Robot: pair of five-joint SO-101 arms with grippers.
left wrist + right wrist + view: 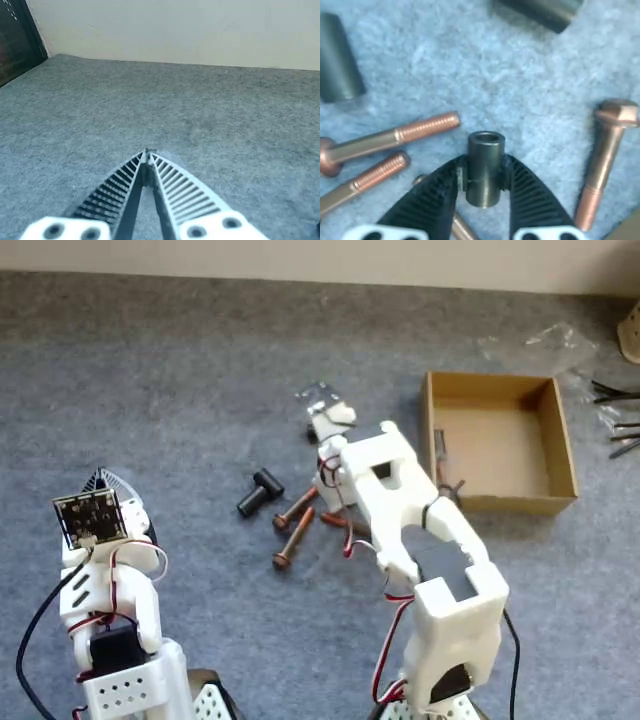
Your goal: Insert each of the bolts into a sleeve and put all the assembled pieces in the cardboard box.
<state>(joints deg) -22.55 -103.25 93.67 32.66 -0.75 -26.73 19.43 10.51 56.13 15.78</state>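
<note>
My right gripper (484, 161) is shut on a short dark sleeve (485, 145), held upright just above the grey carpet. Copper bolts lie around it: one long bolt (390, 140), a second bolt (367, 179) beside it, and a third bolt (605, 160) on the other side. Two more dark sleeves (337, 57) (540, 10) lie farther off. From above, the right arm (385, 475) reaches over the bolts (293, 540), with black sleeves (260, 492) to their left. The cardboard box (562, 445) stands to the right. My left gripper (146, 154) is shut with nothing in it, over bare carpet at the near left.
A clear plastic bag (540, 340) and several black parts (620, 430) lie at the far right beyond the box. A wall (175, 30) bounds the carpet at the back. Open carpet stretches across the left and far side.
</note>
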